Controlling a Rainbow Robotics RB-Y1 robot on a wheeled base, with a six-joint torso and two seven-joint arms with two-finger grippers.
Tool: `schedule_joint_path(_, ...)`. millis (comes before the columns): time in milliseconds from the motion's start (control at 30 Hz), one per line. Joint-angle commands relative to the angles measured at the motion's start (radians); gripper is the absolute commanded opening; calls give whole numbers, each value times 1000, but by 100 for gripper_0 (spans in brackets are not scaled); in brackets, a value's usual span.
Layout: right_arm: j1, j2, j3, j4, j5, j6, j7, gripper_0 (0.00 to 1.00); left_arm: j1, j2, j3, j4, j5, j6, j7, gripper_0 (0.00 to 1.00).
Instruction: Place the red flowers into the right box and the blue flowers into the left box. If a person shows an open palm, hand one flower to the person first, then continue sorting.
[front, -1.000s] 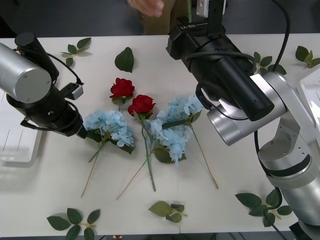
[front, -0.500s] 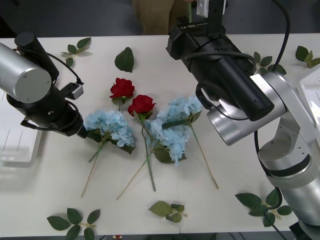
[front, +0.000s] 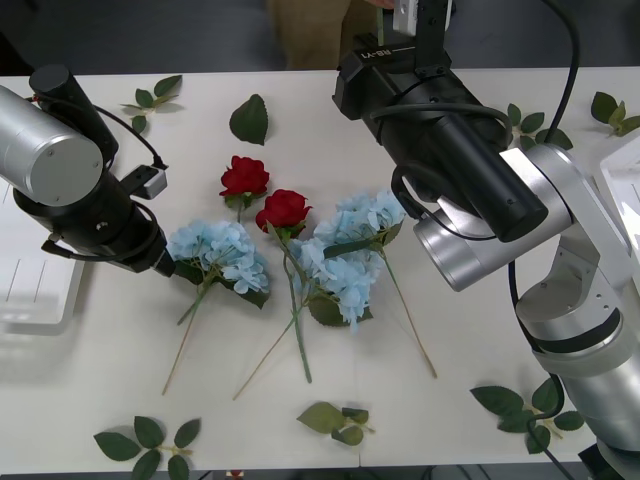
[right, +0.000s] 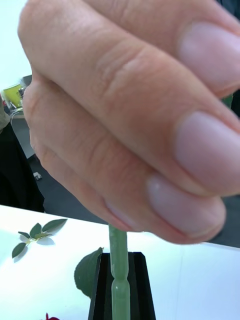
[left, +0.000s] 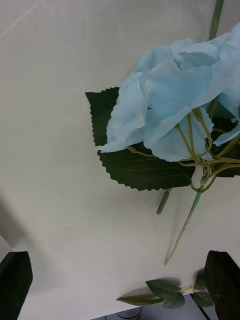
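My right gripper (right: 119, 287) is raised at the table's far edge, its black fingers shut on a green flower stem (right: 118, 250). A person's hand (right: 130, 115) grips that same stem just above my fingers; the bloom is hidden. Two red flowers (front: 244, 176) (front: 283, 209) lie mid-table. Blue flowers (front: 220, 250) (front: 345, 270) lie beside and below them. My left gripper (left: 119, 265) is open and hovers just left of the leftmost blue flower (left: 170, 95). The left box (front: 40, 290) sits at the left edge. A thin edge of the right box (front: 625, 190) shows at the far right.
Loose green leaf sprigs lie around the table: one at the back left (front: 155, 95), a single leaf (front: 249, 118), some at the front (front: 335, 420) (front: 145, 445) and some at the right (front: 525, 405). The right arm (front: 450, 130) hangs over the table's back middle.
The person's hand, a second ago at the top left of the right arm, has moved right onto the stem held by my right gripper. Neither arm has moved.
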Motion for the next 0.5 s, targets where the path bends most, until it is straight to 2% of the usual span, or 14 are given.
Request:
schedule_joint_path(33, -26, -38, 11, -15, 9, -15, -40, 0, -4, -12, -10, -29, -2, -9, 45, 100)
schedule_joint_path(67, -26, -38, 11, -15, 9, -15, -39, 0, -4, -12, -10, -29, -2, -9, 45, 100)
schedule_joint_path(100, -26, -38, 11, -15, 7, -15, -40, 21, -4, -12, -10, -29, -2, -9, 45, 100)
schedule_joint_path(133, -26, -38, 11, -15, 7, -15, -40, 36, -4, -12, -10, -29, -2, -9, 45, 100)
schedule_joint_path(167, -26, -38, 11, -15, 7, -15, -40, 44, -5, -12, -10, -29, -1, -9, 45, 100)
schedule_joint_path(200, -26, -38, 11, -15, 7, -15, -39, 59, -4, -12, -10, -29, -1, -10, 45, 100)
schedule_joint_path(267, -26, -38, 11, -15, 7, -15, -40, 81, -4, -12, -10, -27, -1, -10, 45, 100)
schedule_joint_path(333, -26, -38, 11, -15, 7, -15, -39, 91, -4, -12, -10, -27, -1, -12, 45, 100)
schedule_joint_path(500, -26, -38, 11, -15, 1, -15, -39, 95, -4, -12, -10, -29, -1, -15, 45, 100)
